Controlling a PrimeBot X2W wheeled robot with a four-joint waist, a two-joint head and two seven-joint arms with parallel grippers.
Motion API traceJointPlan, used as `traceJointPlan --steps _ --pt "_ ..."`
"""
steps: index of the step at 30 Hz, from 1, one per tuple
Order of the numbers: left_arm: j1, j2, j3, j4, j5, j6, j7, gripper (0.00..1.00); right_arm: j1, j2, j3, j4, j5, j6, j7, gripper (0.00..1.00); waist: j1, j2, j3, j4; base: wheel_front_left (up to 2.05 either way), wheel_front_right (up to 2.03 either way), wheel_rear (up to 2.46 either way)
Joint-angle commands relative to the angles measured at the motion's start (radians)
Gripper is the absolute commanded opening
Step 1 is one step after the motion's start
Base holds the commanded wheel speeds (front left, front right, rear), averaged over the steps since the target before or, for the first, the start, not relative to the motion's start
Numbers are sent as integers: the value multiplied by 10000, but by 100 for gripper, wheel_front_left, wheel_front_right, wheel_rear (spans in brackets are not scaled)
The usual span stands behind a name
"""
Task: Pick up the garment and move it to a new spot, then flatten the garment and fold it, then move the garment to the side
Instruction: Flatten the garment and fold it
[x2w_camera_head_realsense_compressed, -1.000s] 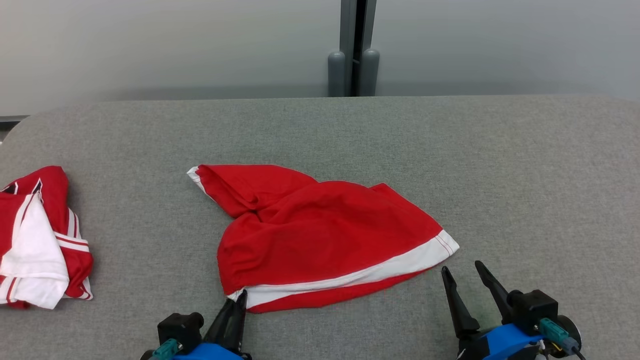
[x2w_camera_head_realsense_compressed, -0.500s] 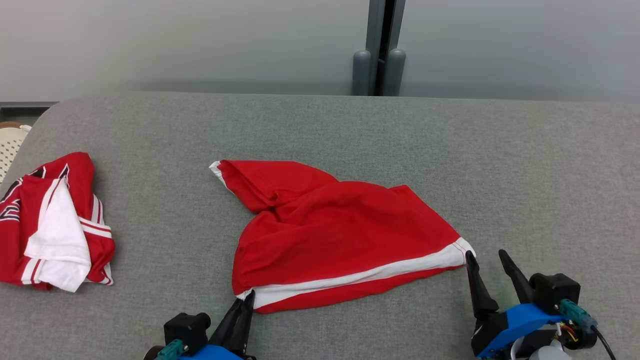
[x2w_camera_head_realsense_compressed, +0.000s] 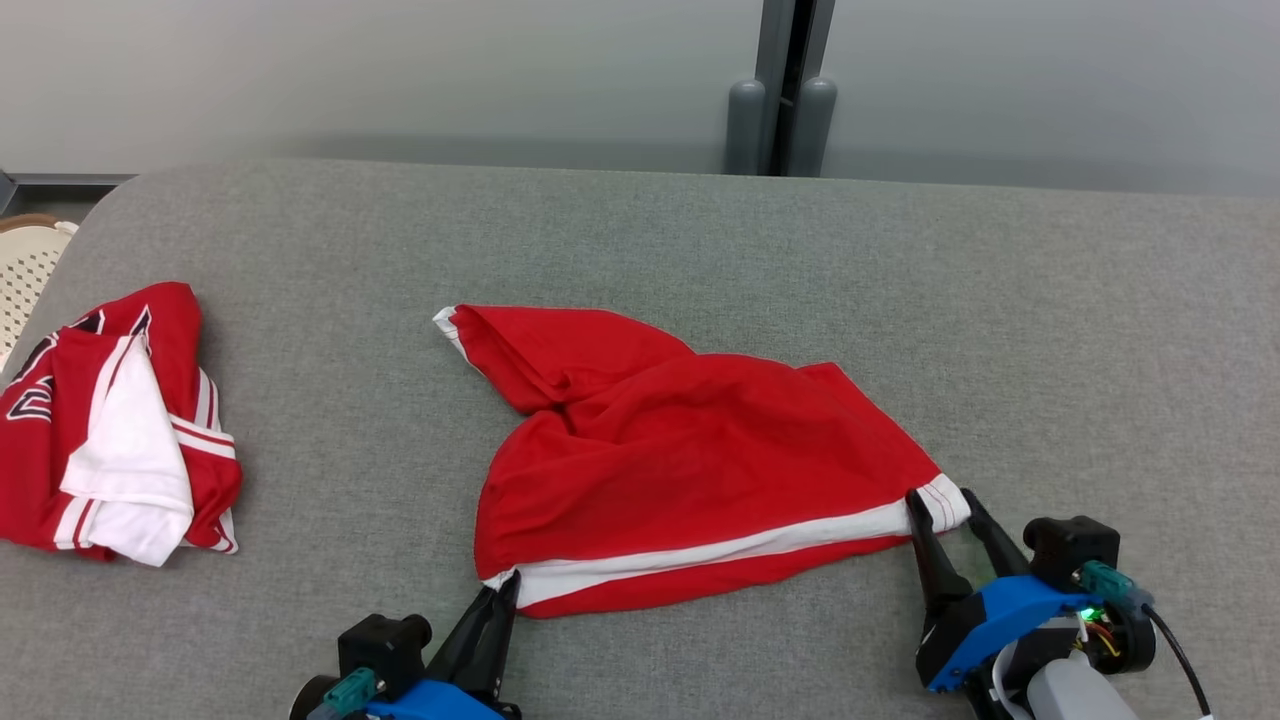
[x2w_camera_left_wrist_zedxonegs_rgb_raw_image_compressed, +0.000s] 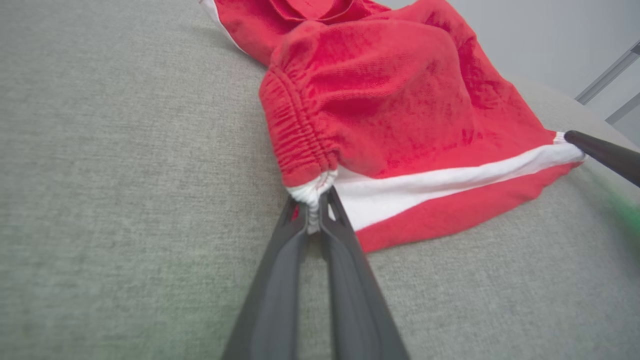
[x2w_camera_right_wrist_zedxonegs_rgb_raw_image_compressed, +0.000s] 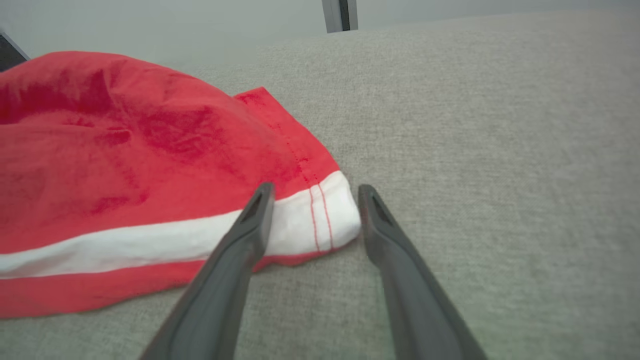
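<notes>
The garment (x2w_camera_head_realsense_compressed: 680, 460) is a pair of red shorts with a white stripe, lying crumpled on the grey table (x2w_camera_head_realsense_compressed: 1050, 330). My left gripper (x2w_camera_head_realsense_compressed: 508, 583) is shut on the white corner by the gathered waistband, and the left wrist view shows the cloth (x2w_camera_left_wrist_zedxonegs_rgb_raw_image_compressed: 380, 100) pinched at the gripper's tips (x2w_camera_left_wrist_zedxonegs_rgb_raw_image_compressed: 314, 200). My right gripper (x2w_camera_head_realsense_compressed: 940, 497) is open, with one finger on each side of the white right-hand corner. In the right wrist view the corner (x2w_camera_right_wrist_zedxonegs_rgb_raw_image_compressed: 325, 220) lies between the spread fingers of that gripper (x2w_camera_right_wrist_zedxonegs_rgb_raw_image_compressed: 315, 187). A right fingertip (x2w_camera_left_wrist_zedxonegs_rgb_raw_image_compressed: 600, 152) touches the garment's right corner.
A second red and white garment (x2w_camera_head_realsense_compressed: 110, 430) lies bunched at the table's left end. Beyond that end stands a pale perforated basket (x2w_camera_head_realsense_compressed: 25, 270). A grey post (x2w_camera_head_realsense_compressed: 780, 110) rises behind the table's far edge. Bare grey table surface extends to the right and back.
The head camera has swung, shifting the whole picture. My right gripper has moved forward from short of the garment to straddle its right corner. The left gripper stays pinched on the left corner.
</notes>
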Motion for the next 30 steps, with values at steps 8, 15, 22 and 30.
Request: traceJointPlan --steps 8,15,22,30 --pt "-55 159 107 -205 -12 -17 -30 0 233 -19 88 -317 277 1 -8 0 0 0 -238 44 0 0 0" --pt "-514 646 160 -1460 395 -17 -31 0 628 -18 -18 -2314 903 1 -6 0 0 0 -811 -35 0 0 0" --pt "-2085 1905 -131 -3272 323 -17 -30 0 13 -33 -260 -4593 1702 1 -6 0 0 0 -1421 -264 0 0 0" --pt "-4678 3266 -580 -4715 -827 -17 215 0 -1269 -772 -203 -6536 2812 1 143 0 0 0 -1534 -591 0 0 0"
